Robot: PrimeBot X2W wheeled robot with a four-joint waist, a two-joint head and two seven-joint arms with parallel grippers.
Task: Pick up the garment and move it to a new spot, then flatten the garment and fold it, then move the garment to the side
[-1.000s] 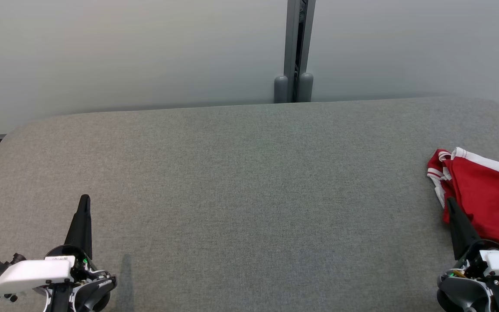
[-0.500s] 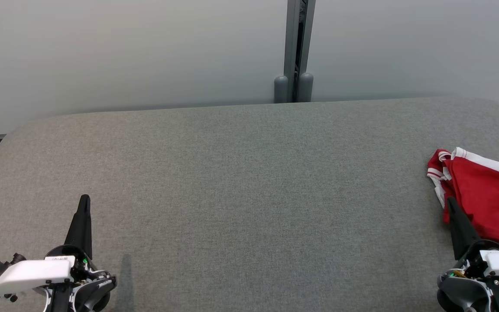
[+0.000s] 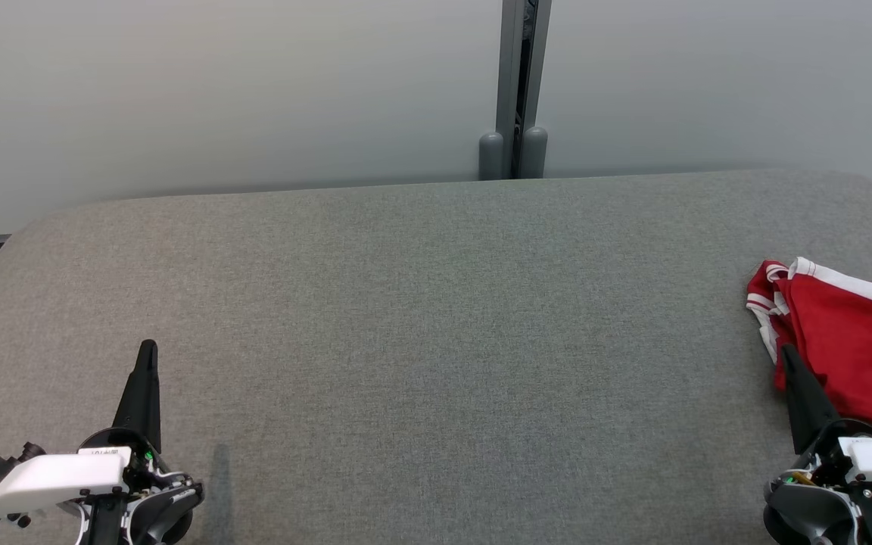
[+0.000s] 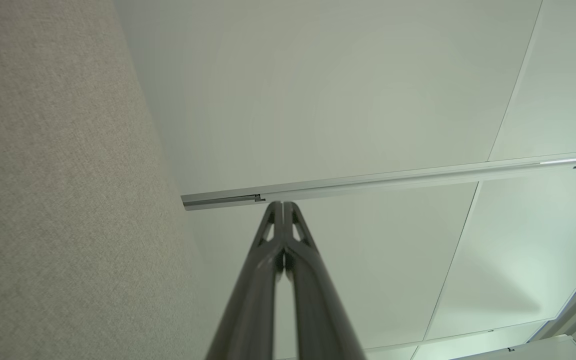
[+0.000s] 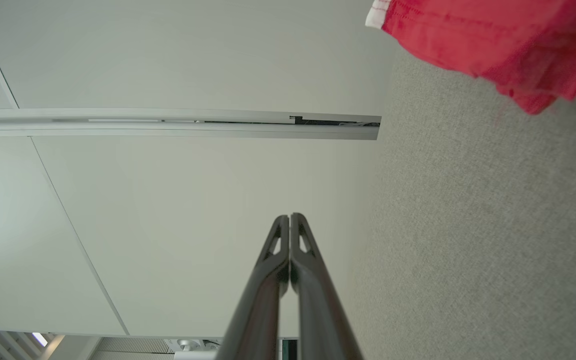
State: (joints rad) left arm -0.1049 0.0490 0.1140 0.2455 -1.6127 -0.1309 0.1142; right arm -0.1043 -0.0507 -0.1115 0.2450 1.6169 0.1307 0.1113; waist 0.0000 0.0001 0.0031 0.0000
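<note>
Nothing is shifting since the earlier frames: both claws, the garment and the camera are staying exactly where they were. The left claw (image 3: 147, 350) is sitting at the lower left of the head view, its 2 dark fingers pressed together into 1 point and holding nothing, over the bare grey counter (image 3: 436, 318). The right claw (image 3: 787, 354) is sitting at the lower right, likewise closed and empty, its tip overlapping the lower left edge of the garment (image 3: 856, 341); that view is not settling whether it is touching the cloth. The garment, red with white striped trim, is lying bunched at the right edge of the frame, partly cut off.

The right wrist view is adding what the head view is not giving: the garment (image 5: 473, 35) is showing in the upper right corner, clear of the closed fingertips, with counter fabric between them. The left wrist view is showing its closed fingers against a pale wall panel (image 4: 348, 100), with the counter running along the left side.
</note>
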